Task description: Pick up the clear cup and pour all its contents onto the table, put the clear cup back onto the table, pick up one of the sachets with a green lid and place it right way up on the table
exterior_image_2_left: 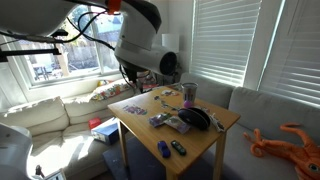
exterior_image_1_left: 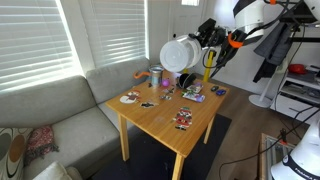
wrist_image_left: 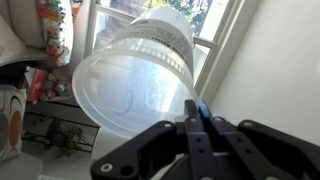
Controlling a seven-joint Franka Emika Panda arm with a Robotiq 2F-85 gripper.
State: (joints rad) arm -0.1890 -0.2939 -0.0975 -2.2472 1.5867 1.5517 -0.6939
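The clear cup (wrist_image_left: 135, 75) hangs tipped on its side above the table (exterior_image_1_left: 165, 135), over the side where the arm reaches in. Its open mouth faces the wrist camera and its inside looks empty. The gripper (wrist_image_left: 198, 112) is pinched narrow on the cup's rim wall and holds it there.

Below the cup, small colourful sachets (exterior_image_1_left: 165, 93) lie close together on the table top, beside a black case; their caps are too small to make out. A grey container (exterior_image_1_left: 156, 77) stands upright near the table's far corner.

In an exterior view the arm's bulky body (exterior_image_2_left: 140, 40) blocks the cup from sight. A pale sofa (exterior_image_1_left: 60, 115) sits just beside the table, and an orange plush toy (exterior_image_2_left: 290, 140) lies on it. Windows with blinds (exterior_image_1_left: 40, 40) stand behind the sofa.
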